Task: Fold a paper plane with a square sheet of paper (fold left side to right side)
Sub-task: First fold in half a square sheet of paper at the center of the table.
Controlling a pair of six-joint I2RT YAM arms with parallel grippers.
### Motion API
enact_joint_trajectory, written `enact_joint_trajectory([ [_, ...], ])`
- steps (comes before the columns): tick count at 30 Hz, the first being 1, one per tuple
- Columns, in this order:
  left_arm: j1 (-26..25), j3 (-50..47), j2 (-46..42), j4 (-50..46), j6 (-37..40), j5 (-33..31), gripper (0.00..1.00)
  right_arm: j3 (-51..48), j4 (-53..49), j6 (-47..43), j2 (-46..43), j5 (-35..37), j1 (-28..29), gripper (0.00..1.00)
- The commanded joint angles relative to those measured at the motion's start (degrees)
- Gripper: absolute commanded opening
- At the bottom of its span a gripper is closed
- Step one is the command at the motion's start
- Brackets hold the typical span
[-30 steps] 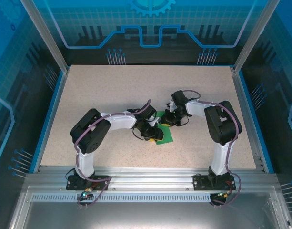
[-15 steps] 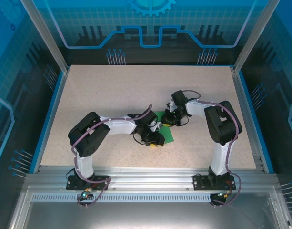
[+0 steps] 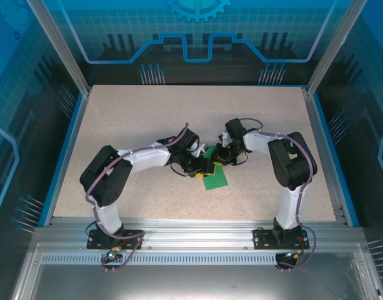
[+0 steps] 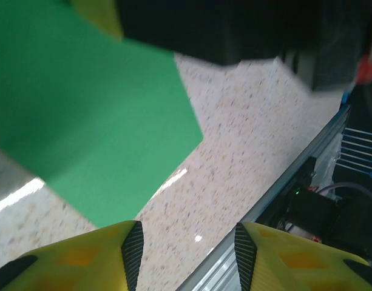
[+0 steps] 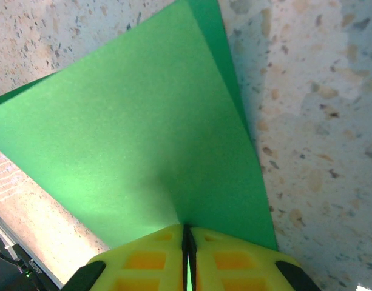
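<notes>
The square sheet of paper (image 3: 216,181), bright green and folded into layers, lies mid-table between my two arms. My right gripper (image 5: 187,229) is shut on its far edge, and a second layer's edge shows along the paper (image 5: 143,133) on the right. From above, the right gripper (image 3: 222,160) sits at the paper's far corner. My left gripper (image 3: 202,169) hovers at the paper's left edge. Its yellow fingers (image 4: 113,251) stand open with bare table between them, and the paper (image 4: 94,133) lies just ahead of the left finger. The left gripper (image 4: 186,245) holds nothing.
The speckled beige table (image 3: 135,125) is framed by blue rails and aluminium posts. A metal rail (image 3: 197,234) with the arm bases runs along the near edge. A dark blurred part of the right arm (image 4: 234,30) hangs over the paper.
My left arm has swung away from the near edge, moving its gripper off the paper's lower left up to its left edge. More green paper is uncovered. The right gripper stays put.
</notes>
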Motion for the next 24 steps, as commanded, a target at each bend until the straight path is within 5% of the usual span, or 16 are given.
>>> enact_joint_trajectory([
  [1,-0.2,3.5,4.6,-0.4,0.0,1.6,0.48,-2.1,-3.1,0.3,2.7,4.2,0.5,0.12],
  [16,0.1,3.9,10.6,-3.5,-0.7,-4.2,0.47,-2.1,0.9,-0.1,-2.6,0.3,-0.2,0.13],
  [24,0.1,3.8,10.8,-3.9,-0.9,-4.7,0.47,-1.1,-9.4,-5.7,-14.9,1.6,-4.6,0.23],
])
